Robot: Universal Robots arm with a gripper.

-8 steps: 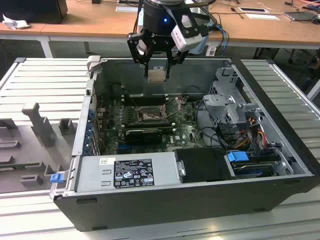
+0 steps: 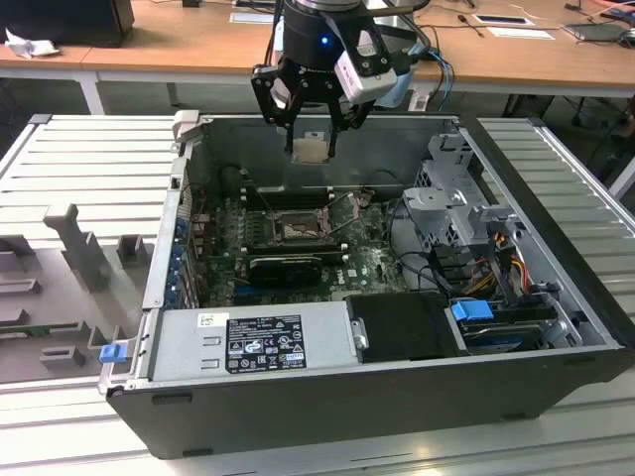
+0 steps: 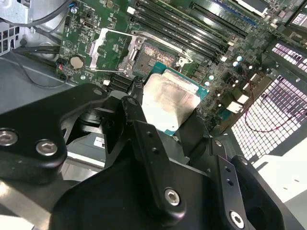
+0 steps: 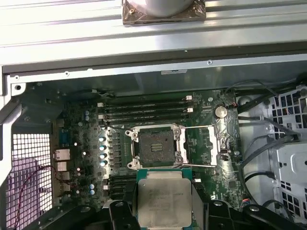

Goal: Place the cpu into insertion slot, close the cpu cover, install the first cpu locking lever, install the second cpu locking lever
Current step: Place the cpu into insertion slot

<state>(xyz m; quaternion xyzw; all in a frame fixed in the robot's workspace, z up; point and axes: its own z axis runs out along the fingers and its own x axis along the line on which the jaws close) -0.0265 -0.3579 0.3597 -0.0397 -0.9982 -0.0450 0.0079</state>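
- Gripper [image 2: 312, 137] is clenched on the cpu [image 4: 160, 205], fingers on opposite edges; judged to hold the chip level, metal top upward
- The cpu hangs in the air under the gripper, clear of the motherboard [image 4: 76, 143]
- Insertion slot [image 4: 154, 146] lies below the gripper, empty, its dark centre exposed
- Cpu cover [image 4: 216, 143] appears swung open beside the slot, leaving the way down unobstructed
- Judgement: placement not yet made
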